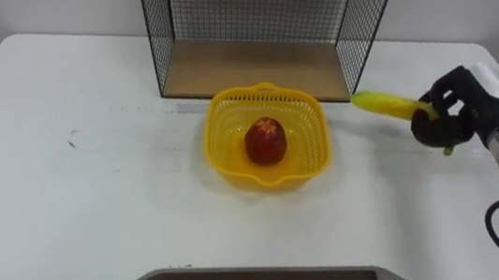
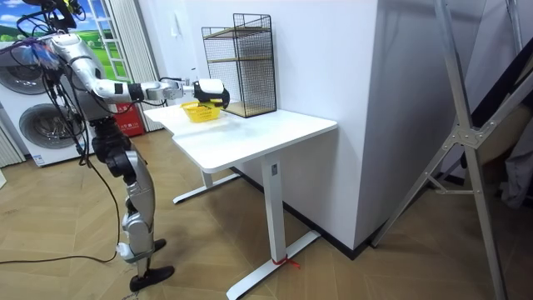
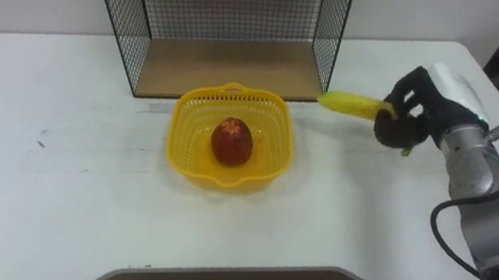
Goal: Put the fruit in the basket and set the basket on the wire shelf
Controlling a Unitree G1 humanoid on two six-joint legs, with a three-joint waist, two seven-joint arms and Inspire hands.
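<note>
Yellow plastic mesh forms the basket (image 1: pixel 308 119), which sits on the white tabletop (image 1: pixel 78 207) just in front of the wire shelf (image 1: pixel 253 8), its back rim close to the shelf's wooden base board (image 1: pixel 250 64). One red apple (image 1: pixel 267 141) lies in the middle of the basket's bottom. To the right of the basket, well clear of its rim, the right robot hand (image 1: pixel 454 112) comes in from the right side, its dark fingers curled round the lower end of a banana (image 1: pixel 387 104). The banana is yellow with a greenish free tip. It lies nearly level, and its free tip points left toward the shelf's front right post, stopping just short of it. The banana does not touch the tabletop. The shelf is a black wire cage, open at the front, standing at the back of the tabletop near the wall. In the room view the robot stands upright at the tabletop's end on that view's left, one arm stretched out level over the surface toward the basket, with washing machines (image 2: pixel 33 125) behind it.
</note>
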